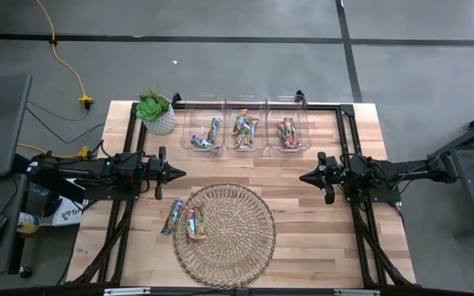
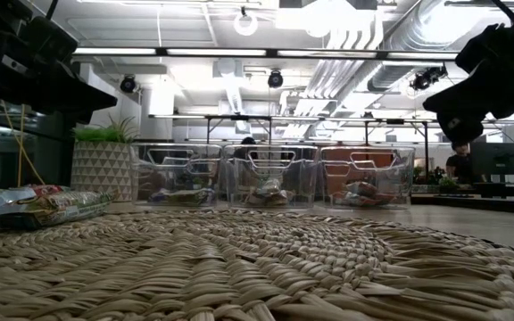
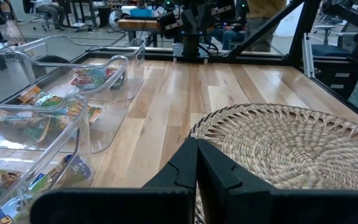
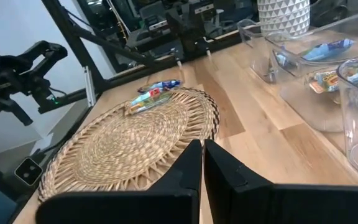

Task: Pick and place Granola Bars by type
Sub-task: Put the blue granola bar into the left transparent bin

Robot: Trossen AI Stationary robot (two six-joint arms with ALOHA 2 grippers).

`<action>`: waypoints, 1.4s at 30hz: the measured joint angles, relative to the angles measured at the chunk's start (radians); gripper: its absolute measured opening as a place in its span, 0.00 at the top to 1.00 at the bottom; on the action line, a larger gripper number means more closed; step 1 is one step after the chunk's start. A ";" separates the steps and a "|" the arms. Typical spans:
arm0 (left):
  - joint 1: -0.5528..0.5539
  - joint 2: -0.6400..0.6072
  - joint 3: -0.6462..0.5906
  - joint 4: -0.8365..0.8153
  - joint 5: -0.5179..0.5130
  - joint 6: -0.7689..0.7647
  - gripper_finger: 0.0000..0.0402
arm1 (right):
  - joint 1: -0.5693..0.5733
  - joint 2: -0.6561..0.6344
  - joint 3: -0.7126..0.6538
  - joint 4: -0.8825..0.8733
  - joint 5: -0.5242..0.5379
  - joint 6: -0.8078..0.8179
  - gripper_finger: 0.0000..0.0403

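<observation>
Two granola bars lie at the wicker mat's left edge: a pink/green one [image 1: 192,224] on the mat and a blue one [image 1: 172,217] half off it, resting on the table. They also show in the right wrist view [image 4: 152,98]. Other bars lie sorted in three clear bins: blue [image 1: 206,138], green/tan [image 1: 244,130], pink/red [image 1: 287,134]. My left gripper [image 1: 181,173] hovers shut above the table, left of the mat's far edge. My right gripper [image 1: 304,176] hovers shut on the mat's right. Neither touches anything.
The round wicker mat [image 1: 237,242] fills the table's near middle. Three clear bins [image 1: 245,105] stand in a row at the far edge, with a potted plant [image 1: 156,112] to their left. Bare wood lies between mat and bins.
</observation>
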 joint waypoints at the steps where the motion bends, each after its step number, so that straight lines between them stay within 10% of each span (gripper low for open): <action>1: 0.000 0.000 0.000 0.000 0.000 0.000 1.00 | 0.000 0.000 0.000 0.000 0.000 -0.006 1.00; 21: 0.000 0.000 0.000 0.000 0.000 0.000 1.00 | -0.001 0.001 0.000 -0.006 0.009 -0.402 1.00; 42: 0.000 0.000 0.000 0.003 0.000 0.000 1.00 | -0.001 0.001 0.000 -0.004 0.008 -0.407 1.00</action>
